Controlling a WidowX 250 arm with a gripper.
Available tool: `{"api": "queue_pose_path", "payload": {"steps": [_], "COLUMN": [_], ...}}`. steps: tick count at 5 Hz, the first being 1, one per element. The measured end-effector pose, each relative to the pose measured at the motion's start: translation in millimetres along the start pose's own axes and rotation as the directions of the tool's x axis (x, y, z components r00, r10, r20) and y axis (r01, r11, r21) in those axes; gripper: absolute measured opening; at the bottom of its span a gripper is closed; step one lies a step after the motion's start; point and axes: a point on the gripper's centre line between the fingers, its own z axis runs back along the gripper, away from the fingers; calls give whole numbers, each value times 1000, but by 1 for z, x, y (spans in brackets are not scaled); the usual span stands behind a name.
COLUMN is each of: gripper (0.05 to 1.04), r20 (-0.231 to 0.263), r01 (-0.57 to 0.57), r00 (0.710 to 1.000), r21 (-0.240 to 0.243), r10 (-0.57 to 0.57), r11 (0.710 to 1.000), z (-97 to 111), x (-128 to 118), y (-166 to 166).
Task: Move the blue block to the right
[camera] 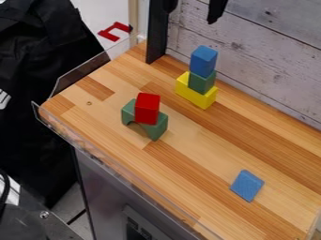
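Well, nearest lies a flat blue block, on the right part of the desk and well apart from the rest. If this is the block meant, it already sits to the right, and the job may be done or may want one more nudge; which, I cannot tell.

The desk carries a low clear rim, so it works rather like a shallow open tray, with all the blocks inside that edge. Farther in, toward the left, a red block rests on a green arch.

Beyond them, nearer the wall, a yellow block bears a green block, and on top of that stands an upright blue block. Should the task mean this one, I judge the whole move is left: grip it, lift it off the stack, carry it right and set it down without tipping the green one.

Farthest up, at the top edge, hangs the gripper, its jaws spread, pinching nothing, and apart from every block.
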Motion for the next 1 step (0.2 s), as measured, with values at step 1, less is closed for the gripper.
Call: {"api": "queue_pose_path", "payload": {"steps": [1], "gripper": [999], "r20": [-14], "r01": [9], "r00": [1000], "r21": [21], "r10": [-8], "r11": [1000], "z": [-6], "x": [-29], "y": [-2]}}
